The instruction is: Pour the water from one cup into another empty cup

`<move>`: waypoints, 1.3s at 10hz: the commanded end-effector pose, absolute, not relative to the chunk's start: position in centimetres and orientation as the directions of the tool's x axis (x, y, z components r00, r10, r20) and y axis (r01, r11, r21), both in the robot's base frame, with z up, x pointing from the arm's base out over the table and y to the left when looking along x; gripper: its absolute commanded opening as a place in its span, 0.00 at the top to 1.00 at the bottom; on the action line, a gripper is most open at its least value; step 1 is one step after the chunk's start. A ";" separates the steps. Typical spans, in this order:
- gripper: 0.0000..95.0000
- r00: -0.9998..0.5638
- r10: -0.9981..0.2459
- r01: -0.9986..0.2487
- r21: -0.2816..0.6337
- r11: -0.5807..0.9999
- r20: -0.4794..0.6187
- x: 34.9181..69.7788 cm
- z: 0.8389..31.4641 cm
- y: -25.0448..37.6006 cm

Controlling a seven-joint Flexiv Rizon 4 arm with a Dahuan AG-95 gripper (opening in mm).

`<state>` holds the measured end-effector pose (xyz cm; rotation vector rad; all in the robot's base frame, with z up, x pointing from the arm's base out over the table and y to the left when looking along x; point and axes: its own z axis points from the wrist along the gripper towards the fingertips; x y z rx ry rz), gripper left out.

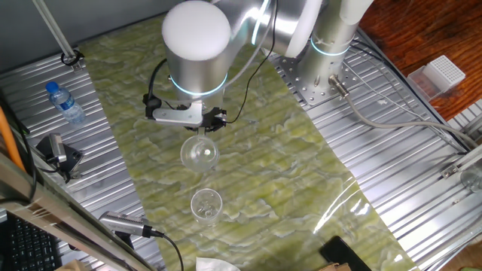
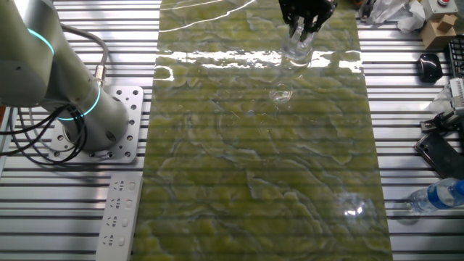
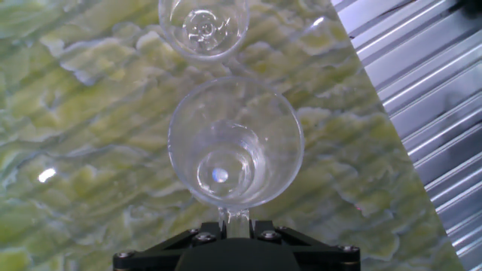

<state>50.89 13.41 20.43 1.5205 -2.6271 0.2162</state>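
1. The tool (image 3: 235,226) is clenched on the side handle of a clear glass cup (image 3: 236,143), which it holds just ahead of its fingers, bowl outward.
2. The water (image 3: 222,172) sits as a thin clear pool low in that held cup's bowl; how much there is cannot be told.
3. The empty cup (image 3: 203,26) stands on the green worktop (image 1: 286,158) just beyond the held cup, rims close but apart.
4. Likely risk: tipping before the held rim is over the far cup would spill water onto the worktop.
5. Another: the handle grip is narrow and glass is slick, so the cup could rotate or slip mid-tilt.
6. Moving too far forward could knock the empty cup over.
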 end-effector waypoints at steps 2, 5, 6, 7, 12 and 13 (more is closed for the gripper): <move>1.00 -0.495 -0.854 -0.869 -0.079 0.489 0.160 51.0 20.4 14.3; 1.00 -0.495 -0.852 -0.869 -0.085 0.488 0.168 51.1 20.3 15.1; 1.00 -0.488 -0.853 -0.873 -0.095 0.479 0.186 51.1 20.4 15.4; 1.00 -0.486 -0.851 -0.874 -0.099 0.476 0.201 51.1 20.4 15.6; 1.00 -0.490 -0.843 -0.872 -0.110 0.478 0.222 51.1 20.6 16.1; 1.00 -0.490 -0.842 -0.872 -0.113 0.477 0.228 51.1 20.7 16.3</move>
